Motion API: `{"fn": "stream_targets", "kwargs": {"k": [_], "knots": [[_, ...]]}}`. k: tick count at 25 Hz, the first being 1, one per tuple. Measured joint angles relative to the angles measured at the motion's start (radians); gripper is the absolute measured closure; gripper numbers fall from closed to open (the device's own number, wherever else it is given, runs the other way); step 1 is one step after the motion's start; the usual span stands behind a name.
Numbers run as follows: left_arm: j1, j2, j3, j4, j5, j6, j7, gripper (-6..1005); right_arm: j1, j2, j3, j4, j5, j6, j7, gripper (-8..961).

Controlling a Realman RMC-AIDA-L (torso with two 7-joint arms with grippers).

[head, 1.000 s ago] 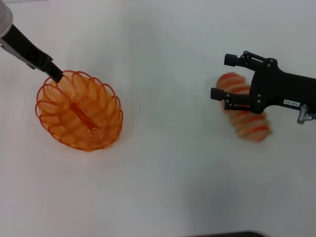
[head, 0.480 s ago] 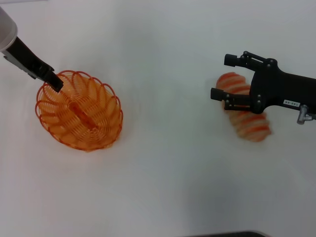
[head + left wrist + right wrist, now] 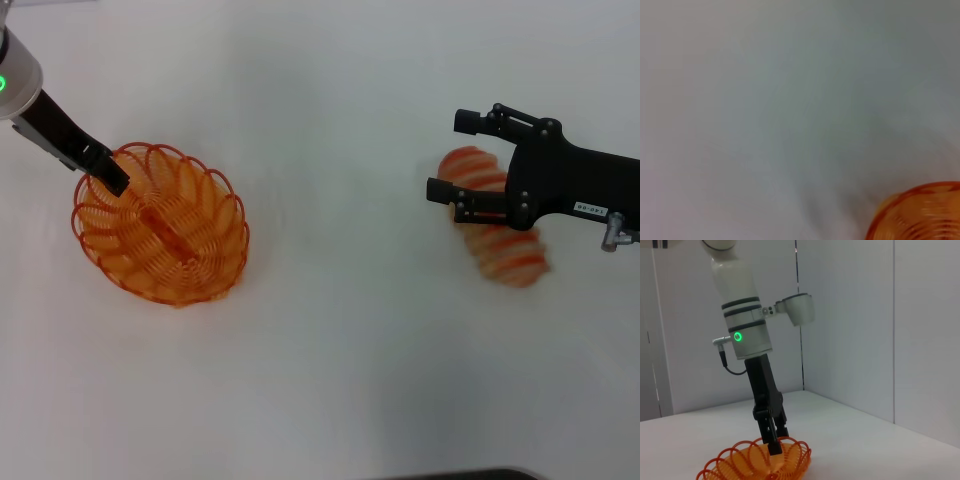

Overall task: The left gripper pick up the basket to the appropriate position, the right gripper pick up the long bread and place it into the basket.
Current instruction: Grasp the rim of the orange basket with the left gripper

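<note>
Left side of the white table (image 3: 330, 360): the basket (image 3: 160, 225) sits flat, orange wire, scalloped loops around the rim, nothing inside. The left gripper (image 3: 108, 178) comes down at a slant from the far left onto the basket's far-left rim; its tip overlaps the rim loops. The right wrist view shows the same arm (image 3: 747, 335) standing steeply over the basket (image 3: 757, 462), green ring light on, gripper (image 3: 774, 445) tip down at the rim wires. The fingers are open, not clamping the rim, merely at it. The left wrist view catches only an arc of the basket (image 3: 920, 215) rim and bare tabletop.

Middle: bare table.

Right side: the long bread (image 3: 497, 240) lies on the table, well apart from the basket, running diagonally. The right gripper (image 3: 448, 155) is above its far end, prongs spread apart and pointing toward the basket, nothing between them. White label on its body.
</note>
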Motion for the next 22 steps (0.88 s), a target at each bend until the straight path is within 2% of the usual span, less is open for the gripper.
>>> {"fn": "stream_targets", "kwargs": {"k": [13, 19, 22], "knots": [[0.000, -0.006, 0.009, -0.016, 0.000, -0.014, 0.000, 332, 0.000, -0.001, 0.000, 0.000, 0.000, 0.003, 0.000, 12], [0.001, -0.006, 0.011, -0.018, 0.000, -0.014, 0.000, 389, 0.000, -0.002, -0.004, 0.000, -0.001, 0.015, 0.000, 12], [0.001, -0.005, 0.008, -0.018, 0.000, -0.014, 0.000, 538, 0.000, -0.002, -0.006, 0.000, -0.002, 0.015, 0.000, 12]]}}
